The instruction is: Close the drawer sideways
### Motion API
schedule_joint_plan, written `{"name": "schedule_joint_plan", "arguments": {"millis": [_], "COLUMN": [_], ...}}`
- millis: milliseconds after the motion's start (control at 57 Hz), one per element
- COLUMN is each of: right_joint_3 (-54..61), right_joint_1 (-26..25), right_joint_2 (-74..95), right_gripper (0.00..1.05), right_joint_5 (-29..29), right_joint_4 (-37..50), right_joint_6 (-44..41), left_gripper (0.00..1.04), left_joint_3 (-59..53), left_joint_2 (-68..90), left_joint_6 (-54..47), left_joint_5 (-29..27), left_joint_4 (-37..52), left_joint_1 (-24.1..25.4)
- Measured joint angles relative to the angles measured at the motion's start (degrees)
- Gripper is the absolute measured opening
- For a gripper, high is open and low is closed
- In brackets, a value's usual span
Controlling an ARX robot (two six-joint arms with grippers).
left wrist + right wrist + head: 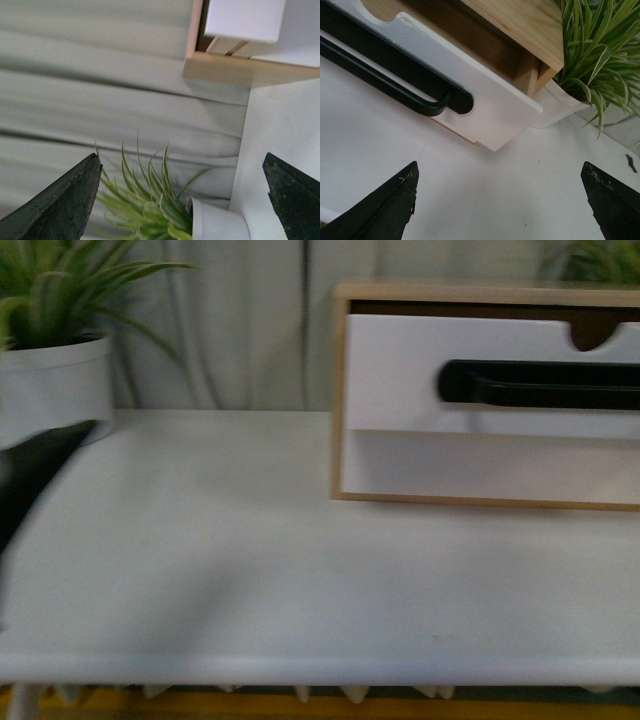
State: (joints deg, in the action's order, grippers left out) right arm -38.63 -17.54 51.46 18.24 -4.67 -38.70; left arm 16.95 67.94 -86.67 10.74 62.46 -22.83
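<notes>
Right gripper (500,165) and left gripper (181,157) gape wide, holding nothing. I think the right one hangs near the pulled-out drawer (490,100) so it can push.

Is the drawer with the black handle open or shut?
Open: the drawer sticks out of its wooden frame, leaving a gap behind its front.

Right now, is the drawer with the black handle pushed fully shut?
No: in the right wrist view the drawer stands out from its wooden frame, with an open gap behind its white front.
</notes>
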Motion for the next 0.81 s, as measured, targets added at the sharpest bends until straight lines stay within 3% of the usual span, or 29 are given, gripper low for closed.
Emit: {"name": "schedule_joint_plan", "arguments": {"millis": [228,509,807], "right_joint_3": [-7.0,-12.7,-16.4], "right_joint_1": [-0.3,0.9,3.0], "right_joint_2": [8.0,14.7,21.2], "right_gripper": [0.95,0.95,0.95], "right_joint_5": [0.0,-0.5,-2.1], "right_joint_4": [-0.1,-0.1,0.3], "right_joint_6": [-5.4,-6.5,-9.3], "left_gripper": [0.98,0.98,0.98], "left_joint_3": [7.9,19.3,29.8], "left_joint_2": [9.8,18.9,23.8], "left_joint_6": [-5.4,-5.2,-3.0], "left_joint_5": [2.3,1.0,0.3], "left_joint_4": [-0.8,-3.5,-12.9], "left_joint_1": [-2.0,-2.1,-4.8]}}
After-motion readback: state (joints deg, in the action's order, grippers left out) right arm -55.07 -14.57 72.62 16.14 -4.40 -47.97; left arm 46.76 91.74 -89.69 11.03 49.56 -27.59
